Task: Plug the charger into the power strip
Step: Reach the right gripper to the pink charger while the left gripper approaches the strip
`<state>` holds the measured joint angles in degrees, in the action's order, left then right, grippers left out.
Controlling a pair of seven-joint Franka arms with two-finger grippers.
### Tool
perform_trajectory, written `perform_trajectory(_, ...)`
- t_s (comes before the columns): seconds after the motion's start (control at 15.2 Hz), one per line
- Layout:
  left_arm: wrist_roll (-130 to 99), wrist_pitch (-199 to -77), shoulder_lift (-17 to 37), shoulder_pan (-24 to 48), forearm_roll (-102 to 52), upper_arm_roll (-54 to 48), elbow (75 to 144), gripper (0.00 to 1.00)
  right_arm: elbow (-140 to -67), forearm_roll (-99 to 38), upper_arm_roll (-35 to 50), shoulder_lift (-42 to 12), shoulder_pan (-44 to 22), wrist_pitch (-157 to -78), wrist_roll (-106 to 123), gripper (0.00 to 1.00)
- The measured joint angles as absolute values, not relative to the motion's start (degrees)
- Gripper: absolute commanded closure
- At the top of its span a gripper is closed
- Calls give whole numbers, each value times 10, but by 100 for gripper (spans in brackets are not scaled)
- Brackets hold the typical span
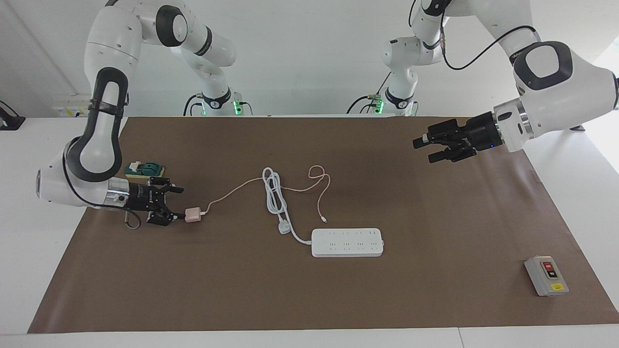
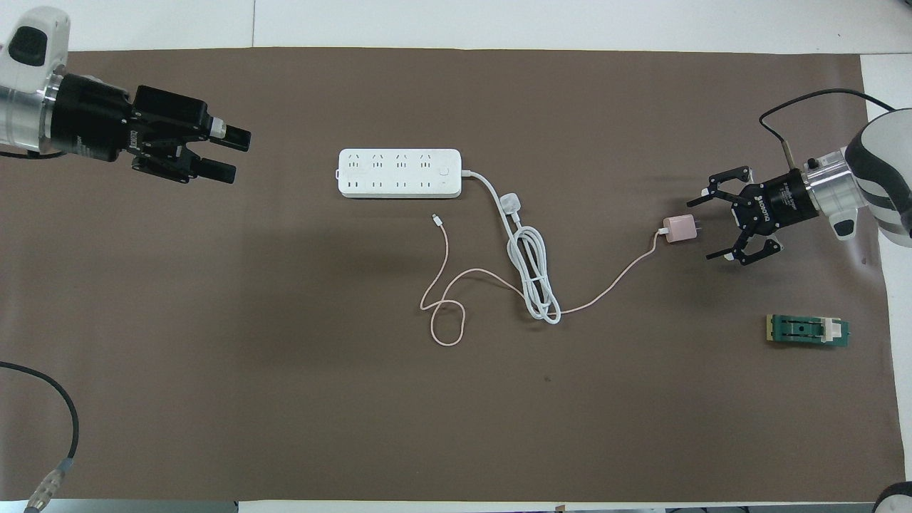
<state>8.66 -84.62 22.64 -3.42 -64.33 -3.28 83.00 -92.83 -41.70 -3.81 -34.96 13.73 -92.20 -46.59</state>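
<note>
The pale pink charger lies on the brown mat toward the right arm's end, and its thin pink cable trails toward the middle. My right gripper is low over the mat at the charger's prong end. It is open, its fingertips stand either side of the prongs, and it holds nothing. The white power strip lies flat mid-table, farther from the robots than the charger. My left gripper hangs open and empty over the mat toward the left arm's end.
The strip's thick white cord is coiled between charger and strip, ending in a white plug. A green block lies near the right arm. A grey switch box sits at the left arm's end.
</note>
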Motion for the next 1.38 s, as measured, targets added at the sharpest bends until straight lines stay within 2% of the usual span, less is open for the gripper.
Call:
perform_trajectory(0.46, 160, -845, 295, -33, -766, -45, 831, 0, -920, -439, -38, -381, 150, -923, -430, 0)
perform_trajectory(0.92, 163, -832, 306, -32, -778, -48, 830, 0, -920, -455, -38, -385, 151, -928, -413, 0)
perform_trajectory(0.99, 163, -832, 308, -32, -778, -48, 830, 0, -922, -455, -38, -386, 151, -935, -400, 9)
perform_trajectory(1.05, 163, -832, 309, -32, -778, -49, 830, 0, -925, -455, -38, -389, 151, -941, -389, 28)
perform_trajectory(1.12, 163, -832, 311, -32, -778, -49, 830, 0, -926, -457, -38, -389, 152, -939, -385, 54)
perform_trajectory(1.25, 163, -831, 313, -32, -783, -50, 830, 0, -925, -465, -38, -388, 154, -941, -382, 98)
perform_trajectory(1.38, 169, -831, 317, -32, -799, -53, 830, 0, -925, -476, -38, -388, 154, -941, -381, 100)
